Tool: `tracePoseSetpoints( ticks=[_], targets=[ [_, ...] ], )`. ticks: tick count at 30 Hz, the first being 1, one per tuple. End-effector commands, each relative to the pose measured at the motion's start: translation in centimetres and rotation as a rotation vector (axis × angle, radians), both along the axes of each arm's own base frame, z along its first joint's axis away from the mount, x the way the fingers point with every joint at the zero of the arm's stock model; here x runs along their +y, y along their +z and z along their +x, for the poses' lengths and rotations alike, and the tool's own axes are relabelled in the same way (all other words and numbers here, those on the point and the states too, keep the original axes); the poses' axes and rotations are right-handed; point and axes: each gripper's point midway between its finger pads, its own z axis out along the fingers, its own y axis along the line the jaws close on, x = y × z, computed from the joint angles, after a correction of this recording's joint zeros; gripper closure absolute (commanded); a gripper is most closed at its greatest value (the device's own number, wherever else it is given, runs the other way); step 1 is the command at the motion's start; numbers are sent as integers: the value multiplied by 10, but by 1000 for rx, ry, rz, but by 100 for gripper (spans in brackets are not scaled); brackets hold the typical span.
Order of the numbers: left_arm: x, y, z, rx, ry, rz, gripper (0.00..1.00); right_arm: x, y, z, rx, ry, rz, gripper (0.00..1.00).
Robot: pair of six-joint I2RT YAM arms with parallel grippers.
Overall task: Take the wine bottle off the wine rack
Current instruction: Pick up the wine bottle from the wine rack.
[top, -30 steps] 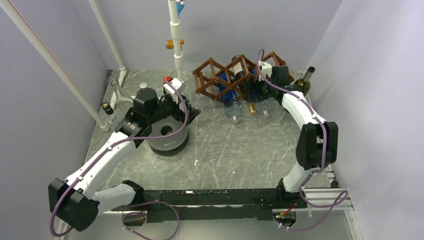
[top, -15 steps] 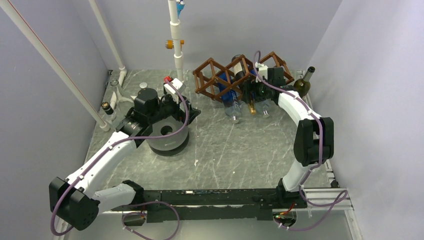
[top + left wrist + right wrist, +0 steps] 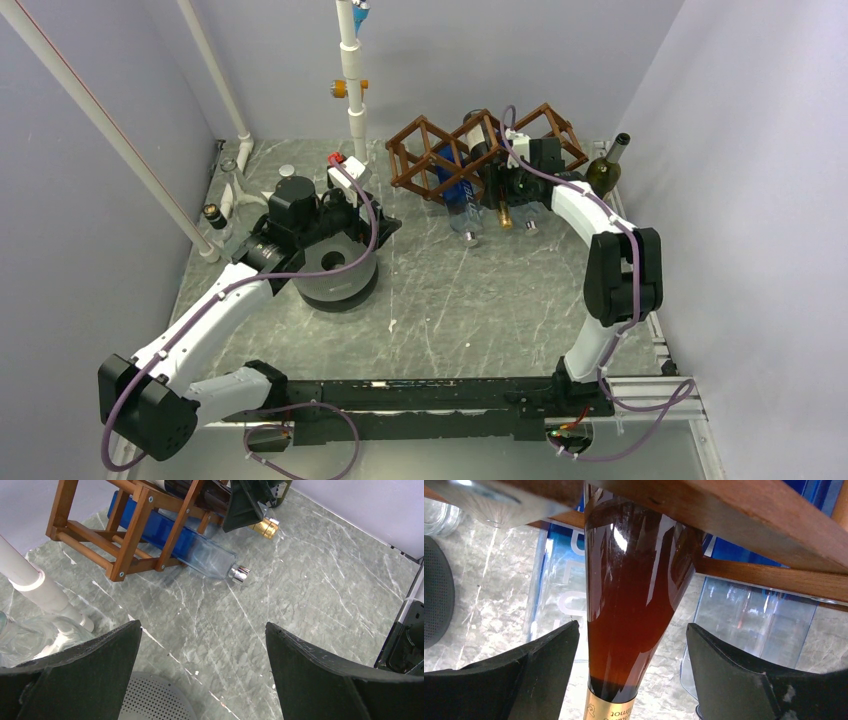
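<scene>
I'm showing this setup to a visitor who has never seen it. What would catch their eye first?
The brown wine rack stands at the back of the table, bottles poking out of its cells toward the arms. The right gripper flanks an amber bottle in it, jaws open, not touching. A green bottle sits apart by the right wall.

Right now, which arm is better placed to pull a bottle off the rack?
Right. The right gripper straddles the amber bottle just below the wooden rack, jaws open, a finger on each side. The left gripper is open too but sits well away from the rack.
</scene>
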Motion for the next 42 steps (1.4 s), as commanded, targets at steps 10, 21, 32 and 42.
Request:
tracePoseSetpoints(
  ticks=[10,21,32,42],
  targets=[
    [-1,8,3,-41,-1,-2,0,3,16,19,-65,-16,7,24],
    [-1,8,3,-41,1,-2,0,6,10,18,-38,-26,29,28],
    [-1,7,3,-41,2,0,0,10,11,16,-26,-36,61,31],
    [0,7,3,-41,3,2,1,10,9,15,-9,-50,93,35]
  ],
)
